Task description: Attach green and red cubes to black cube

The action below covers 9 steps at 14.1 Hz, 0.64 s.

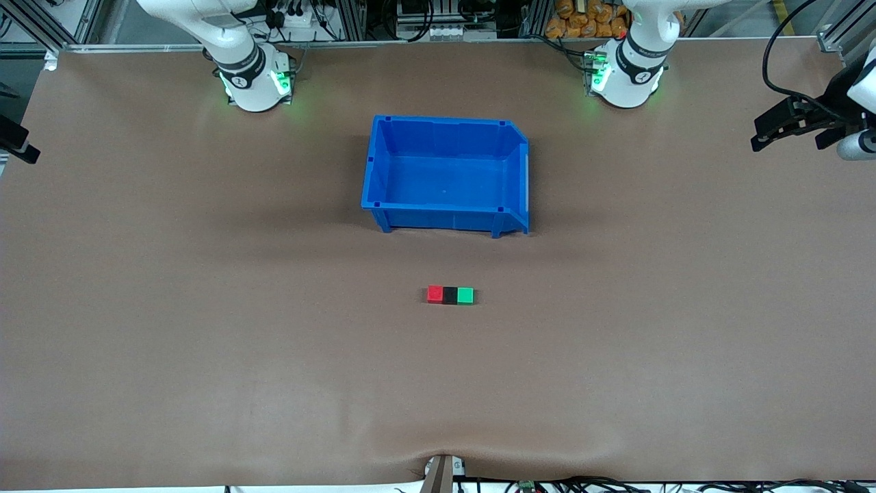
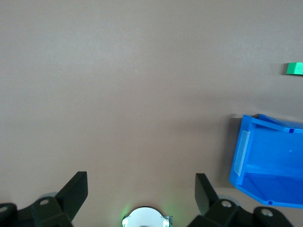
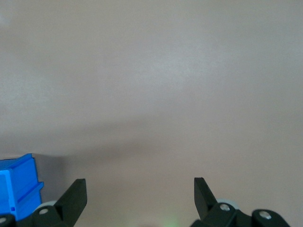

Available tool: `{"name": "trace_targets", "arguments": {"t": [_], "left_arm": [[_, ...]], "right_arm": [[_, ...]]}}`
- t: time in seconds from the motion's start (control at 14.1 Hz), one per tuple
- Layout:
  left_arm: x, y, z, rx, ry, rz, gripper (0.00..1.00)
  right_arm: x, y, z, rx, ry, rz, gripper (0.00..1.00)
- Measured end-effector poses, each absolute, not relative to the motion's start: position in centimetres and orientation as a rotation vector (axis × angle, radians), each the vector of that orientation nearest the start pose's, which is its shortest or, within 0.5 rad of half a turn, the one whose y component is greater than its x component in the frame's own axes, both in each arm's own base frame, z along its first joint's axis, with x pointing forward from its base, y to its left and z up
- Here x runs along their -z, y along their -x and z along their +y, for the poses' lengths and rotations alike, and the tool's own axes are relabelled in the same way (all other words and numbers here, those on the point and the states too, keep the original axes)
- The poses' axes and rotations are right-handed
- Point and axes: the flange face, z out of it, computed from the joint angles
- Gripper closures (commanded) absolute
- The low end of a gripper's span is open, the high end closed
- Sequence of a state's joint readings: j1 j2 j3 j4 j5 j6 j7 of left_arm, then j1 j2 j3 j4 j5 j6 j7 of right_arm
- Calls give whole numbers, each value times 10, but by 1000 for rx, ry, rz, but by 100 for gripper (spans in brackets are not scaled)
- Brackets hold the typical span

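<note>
Nearest the front camera, red cube, black cube and green cube sat touching in a row, well apart from both grippers. Farther off stood blue bin. Left gripper and right gripper waited over bare table at its ends, fingers apart, holding nothing.

Three cubes, one red cube, one black cube, one green cube, and one blue bin on one tabletop
</note>
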State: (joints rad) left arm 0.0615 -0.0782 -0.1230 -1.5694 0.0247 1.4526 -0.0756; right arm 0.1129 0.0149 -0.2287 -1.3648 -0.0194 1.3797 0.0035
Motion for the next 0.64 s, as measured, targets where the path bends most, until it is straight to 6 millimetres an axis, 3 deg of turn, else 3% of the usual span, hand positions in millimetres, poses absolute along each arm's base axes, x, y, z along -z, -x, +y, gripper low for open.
{"name": "trace_targets", "arguments": {"t": [0.64], "left_arm": [[-656, -515, -32, -76, 3103, -37, 0]], "right_arm": [[-695, -533, -60, -2, 3157, 183, 0]]}}
